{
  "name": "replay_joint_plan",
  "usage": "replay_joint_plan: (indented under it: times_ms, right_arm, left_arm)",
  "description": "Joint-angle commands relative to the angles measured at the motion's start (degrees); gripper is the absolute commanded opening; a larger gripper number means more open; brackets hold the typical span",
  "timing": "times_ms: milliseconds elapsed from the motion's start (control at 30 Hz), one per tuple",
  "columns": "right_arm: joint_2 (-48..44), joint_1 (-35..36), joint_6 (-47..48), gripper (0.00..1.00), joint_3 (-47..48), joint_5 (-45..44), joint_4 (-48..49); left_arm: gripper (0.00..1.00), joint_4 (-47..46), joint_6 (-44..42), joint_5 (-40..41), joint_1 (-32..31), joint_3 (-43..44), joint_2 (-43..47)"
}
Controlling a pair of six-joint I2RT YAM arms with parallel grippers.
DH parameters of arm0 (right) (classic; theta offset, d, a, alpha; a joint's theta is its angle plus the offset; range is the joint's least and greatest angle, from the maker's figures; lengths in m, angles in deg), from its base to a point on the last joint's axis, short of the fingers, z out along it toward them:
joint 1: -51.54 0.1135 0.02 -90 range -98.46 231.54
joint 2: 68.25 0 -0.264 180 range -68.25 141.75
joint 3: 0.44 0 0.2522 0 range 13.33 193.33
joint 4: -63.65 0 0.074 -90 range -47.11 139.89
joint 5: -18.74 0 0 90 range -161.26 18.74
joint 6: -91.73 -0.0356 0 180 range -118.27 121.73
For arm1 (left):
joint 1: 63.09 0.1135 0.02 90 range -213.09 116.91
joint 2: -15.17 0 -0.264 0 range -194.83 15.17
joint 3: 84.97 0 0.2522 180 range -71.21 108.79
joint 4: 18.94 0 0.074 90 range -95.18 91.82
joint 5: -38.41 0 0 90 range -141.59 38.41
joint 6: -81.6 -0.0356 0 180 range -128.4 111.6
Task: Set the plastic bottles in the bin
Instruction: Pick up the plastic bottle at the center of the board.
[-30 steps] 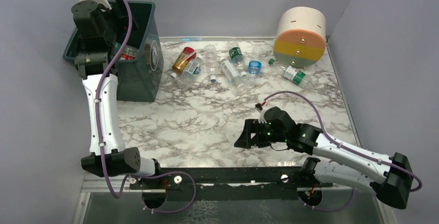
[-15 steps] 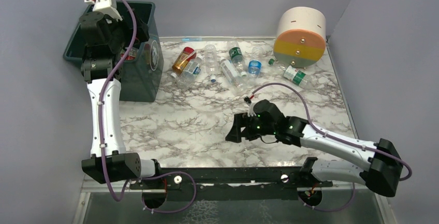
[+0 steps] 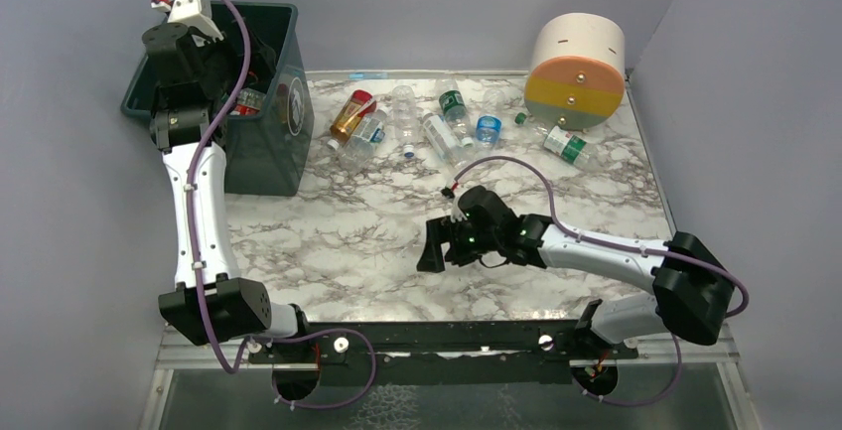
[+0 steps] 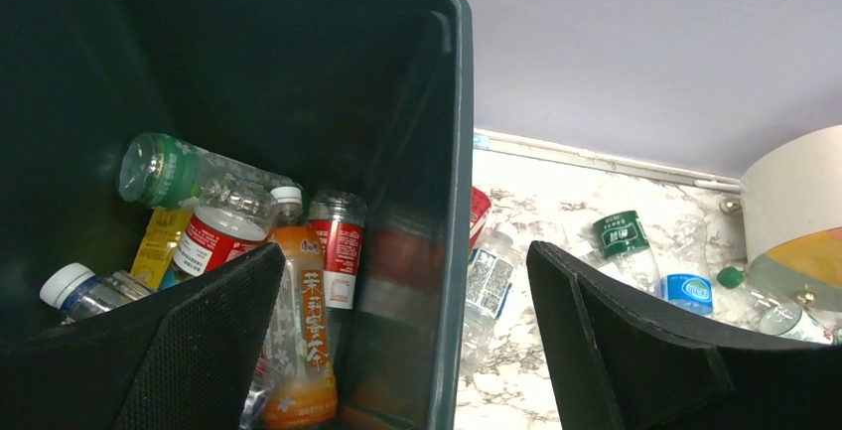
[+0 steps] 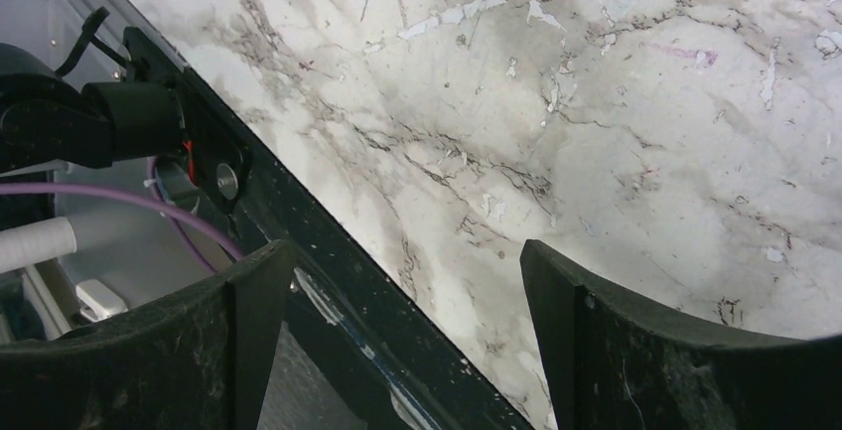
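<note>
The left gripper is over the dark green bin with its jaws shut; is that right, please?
Not quite: the left gripper is over the dark green bin, but its jaws are wide open, as the left wrist view shows.

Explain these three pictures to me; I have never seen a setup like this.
These are two robot arms bolted at the near edge of a marble-patterned table. The wide picture comes from a fixed camera above and behind them; the other two come from a camera on each wrist, looking out between that arm's own black fingers. The left pincer hangs open over the dark green bin, which already holds several bottles. More plastic bottles lie in a loose row at the far side of the table, beside a big cream, orange and yellow cylinder. The right pincer is open above the tabletop near the front edge. Neither holds anything.
</note>
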Motion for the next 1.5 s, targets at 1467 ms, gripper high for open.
replay_joint_plan:
  times_ms: [1467]
  right_arm:
    - [-28.97, 0.4, -11.09, 0.88, -6.1, 0.22, -5.09]
  left_arm:
    - [0.99, 6.55, 2.45, -20.07, -20.23, 3.79, 0.63]
